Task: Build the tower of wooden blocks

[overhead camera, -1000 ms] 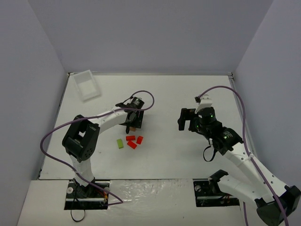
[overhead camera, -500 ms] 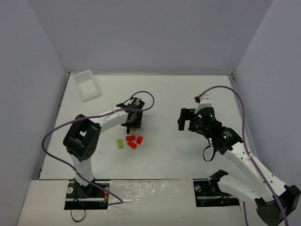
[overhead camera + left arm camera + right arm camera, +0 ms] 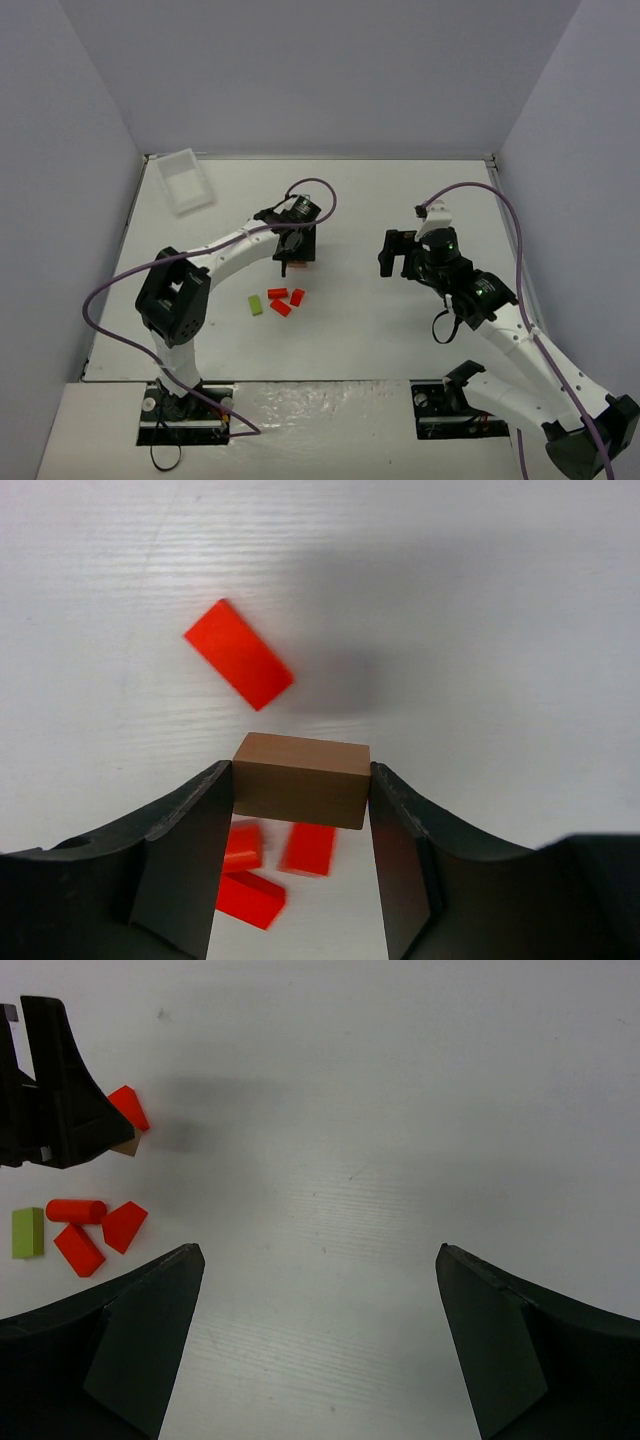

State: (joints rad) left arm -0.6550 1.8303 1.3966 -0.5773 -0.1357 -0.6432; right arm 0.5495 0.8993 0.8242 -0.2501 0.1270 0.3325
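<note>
Left tool, partly closed on the tan block by its ends near the red slab, may let it pivot or drop onto that slab if clamping slackens.

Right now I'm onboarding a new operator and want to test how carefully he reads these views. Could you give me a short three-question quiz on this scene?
1. True or false: the left gripper is shut on the tan rectangular wooden block, held clear of the table.
2. Multiple choice: the right gripper is A) holding a red block, B) open and empty, C) shut on nothing.
3. Fill in: next to the cluster of red wooden pieces lies one small wooden block coloured ___.

Key: 1 true; 2 B; 3 green.
</note>
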